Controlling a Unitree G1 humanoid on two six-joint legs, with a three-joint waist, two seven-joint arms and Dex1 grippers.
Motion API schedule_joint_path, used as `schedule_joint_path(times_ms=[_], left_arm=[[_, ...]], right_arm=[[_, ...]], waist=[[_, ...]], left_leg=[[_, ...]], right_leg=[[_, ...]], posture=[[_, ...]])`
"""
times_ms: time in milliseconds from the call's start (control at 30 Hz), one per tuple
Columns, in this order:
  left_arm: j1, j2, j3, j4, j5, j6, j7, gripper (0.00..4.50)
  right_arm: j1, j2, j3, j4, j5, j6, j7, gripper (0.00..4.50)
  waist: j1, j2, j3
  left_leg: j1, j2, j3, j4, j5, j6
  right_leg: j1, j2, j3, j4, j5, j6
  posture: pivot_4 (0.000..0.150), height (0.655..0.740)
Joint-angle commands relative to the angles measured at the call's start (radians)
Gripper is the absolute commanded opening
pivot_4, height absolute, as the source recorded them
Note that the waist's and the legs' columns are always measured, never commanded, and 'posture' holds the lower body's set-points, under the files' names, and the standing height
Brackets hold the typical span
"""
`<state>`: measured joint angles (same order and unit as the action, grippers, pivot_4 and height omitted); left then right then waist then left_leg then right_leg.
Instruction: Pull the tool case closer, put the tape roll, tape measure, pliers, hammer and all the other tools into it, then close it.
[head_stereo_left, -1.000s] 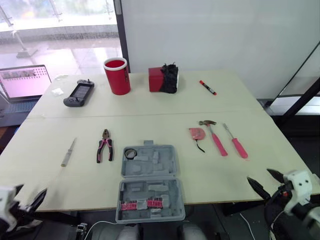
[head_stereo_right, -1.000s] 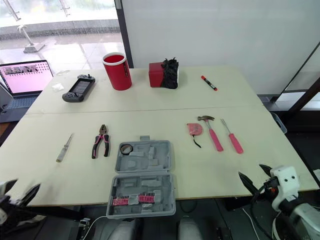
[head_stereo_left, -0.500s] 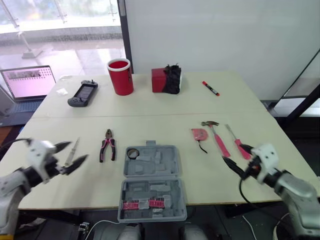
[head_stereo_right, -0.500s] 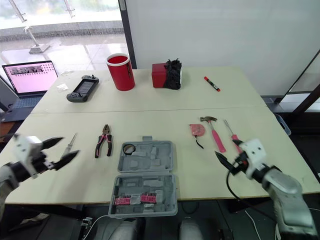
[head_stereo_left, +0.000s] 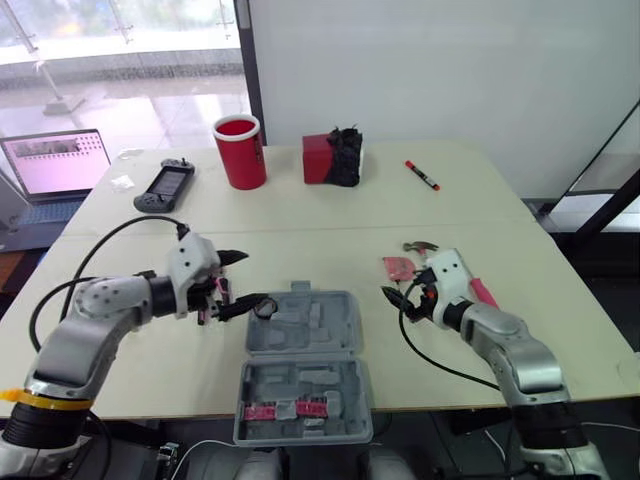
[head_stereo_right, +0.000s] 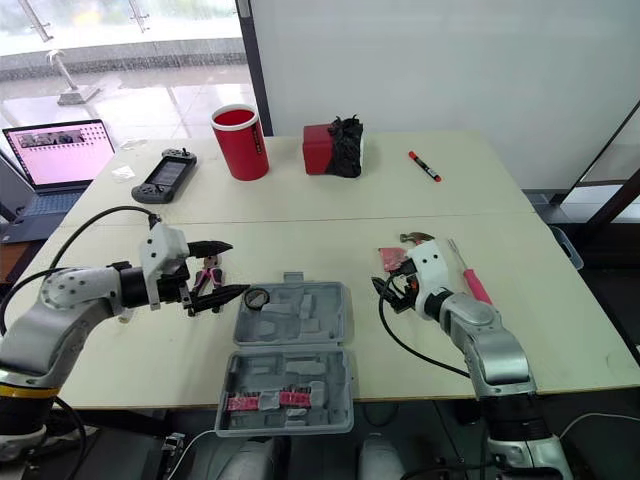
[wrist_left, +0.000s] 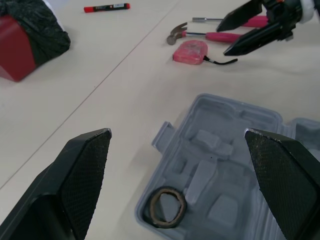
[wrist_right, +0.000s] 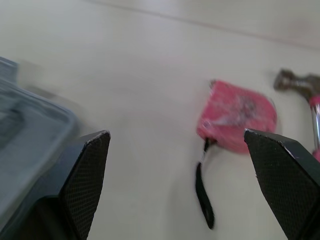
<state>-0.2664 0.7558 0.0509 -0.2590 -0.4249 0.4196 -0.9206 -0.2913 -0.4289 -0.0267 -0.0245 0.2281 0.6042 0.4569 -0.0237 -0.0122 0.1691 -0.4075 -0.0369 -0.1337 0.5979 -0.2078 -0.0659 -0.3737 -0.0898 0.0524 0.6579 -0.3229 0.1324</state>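
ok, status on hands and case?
Left hand open by grey plastic tool case, lid open. Right hand open, facing pink tape measure. Nothing blocking.

I see the grey tool case (head_stereo_left: 300, 335) lying open and flat at the front edge of the bench (head_stereo_left: 330, 250), one moulded half behind the other. The nearer half holds a row of pink bits (head_stereo_left: 285, 411). The tape roll (head_stereo_left: 263, 307) sits in the far half's left corner. The pliers (head_stereo_right: 207, 272), with pink and black handles, lie just left of the case. To the right, the pink tape measure (head_stereo_left: 397, 268) lies flat with its black strap trailing toward me. The hammer (wrist_left: 200, 35) lies near it, and the pink-handled screwdriver (head_stereo_right: 470, 280) is alongside, further right.
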Motion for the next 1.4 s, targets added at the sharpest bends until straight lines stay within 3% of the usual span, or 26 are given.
schedule_joint_path(times_ms=[33, 233, 267, 367, 567, 600, 833, 1100, 1200, 1400], left_arm=[[0.001, -0.018, 0.006, -0.049, -0.005, -0.001, 0.022, 4.47], [0.038, -0.031, -0.013, -0.067, 0.039, -0.029, 0.035, 4.47], [0.046, -0.029, -0.011, -0.066, 0.048, -0.035, 0.040, 4.50], [0.067, -0.030, -0.001, -0.065, 0.057, -0.047, 0.051, 4.50], [0.081, -0.039, -0.011, -0.064, 0.067, -0.053, 0.062, 4.50], [0.081, -0.041, -0.013, -0.063, 0.068, -0.054, 0.063, 4.50], [0.063, -0.050, -0.017, -0.019, 0.079, -0.074, 0.056, 4.50], [0.074, -0.062, -0.035, -0.009, 0.091, -0.082, 0.048, 4.50], [0.082, -0.065, -0.039, -0.006, 0.093, -0.085, 0.041, 4.50], [0.082, -0.077, -0.040, 0.001, 0.098, -0.088, 0.047, 4.50]], right_arm=[[-0.052, 0.027, 0.011, 0.065, -0.028, 0.005, -0.038, 4.50], [-0.134, 0.062, 0.030, 0.228, -0.072, -0.008, -0.075, 4.50], [-0.145, 0.066, 0.031, 0.258, -0.078, -0.003, -0.078, 4.25], [-0.164, 0.089, 0.003, 0.314, -0.067, -0.011, -0.095, 3.20], [-0.201, 0.125, -0.002, 0.374, -0.079, -0.055, -0.115, 0.20], [-0.206, 0.130, 0.000, 0.384, -0.080, -0.061, -0.113, 0.09], [-0.205, 0.124, 0.039, 0.401, -0.116, -0.079, -0.086, 0.09], [-0.141, 0.095, 0.030, 0.269, -0.078, 0.027, -0.031, 0.09], [-0.129, 0.073, 0.016, 0.230, -0.068, 0.062, -0.017, 0.95], [-0.153, 0.054, 0.032, 0.247, -0.089, 0.060, -0.015, 3.90]], waist=[[-0.004, 0.000, 0.000], [-0.020, 0.000, 0.000], [-0.022, 0.000, 0.000], [-0.023, 0.000, 0.000], [-0.025, 0.000, 0.000], [-0.025, 0.000, 0.000], [-0.027, 0.000, 0.000], [-0.023, 0.000, 0.000], [-0.022, 0.000, 0.000], [-0.020, 0.000, 0.000]], left_leg=[[0.000, 0.000, 0.000, 0.000, 0.000, 0.000], [0.000, 0.000, 0.000, 0.000, 0.000, 0.000], [0.000, 0.000, 0.000, 0.000, 0.000, 0.000], [0.001, 0.000, 0.000, 0.000, 0.000, 0.000], [0.001, 0.000, 0.000, 0.001, 0.000, 0.000], [0.001, 0.000, 0.000, 0.001, 0.000, 0.000], [0.002, 0.000, 0.000, 0.001, 0.000, 0.000], [0.001, 0.000, 0.000, 0.001, 0.000, 0.000], [0.001, 0.000, 0.000, 0.001, 0.000, 0.000], [0.001, 0.000, 0.000, 0.001, 0.000, 0.000]], right_leg=[[0.000, 0.000, 0.000, 0.001, 0.000, 0.000], [0.000, 0.000, 0.000, 0.002, 0.000, 0.000], [-0.001, 0.000, 0.000, 0.002, 0.000, 0.000], [-0.001, 0.001, 0.001, 0.004, 0.000, 0.000], [-0.001, 0.001, 0.001, 0.004, 0.000, 0.000], [-0.001, 0.001, 0.001, 0.004, 0.000, 0.000], [-0.001, 0.002, 0.002, 0.005, 0.000, 0.000], [-0.001, 0.002, 0.002, 0.005, 0.000, 0.000], [-0.001, 0.001, 0.002, 0.005, 0.000, 0.000], [0.000, 0.001, 0.002, 0.004, 0.000, 0.000]], posture=[[0.150, 0.7400], [0.150, 0.7400], [0.150, 0.7400], [0.150, 0.7400], [0.150, 0.7400], [0.150, 0.7400], [0.150, 0.7400], [0.150, 0.7400], [0.150, 0.7400], [0.150, 0.7400]])
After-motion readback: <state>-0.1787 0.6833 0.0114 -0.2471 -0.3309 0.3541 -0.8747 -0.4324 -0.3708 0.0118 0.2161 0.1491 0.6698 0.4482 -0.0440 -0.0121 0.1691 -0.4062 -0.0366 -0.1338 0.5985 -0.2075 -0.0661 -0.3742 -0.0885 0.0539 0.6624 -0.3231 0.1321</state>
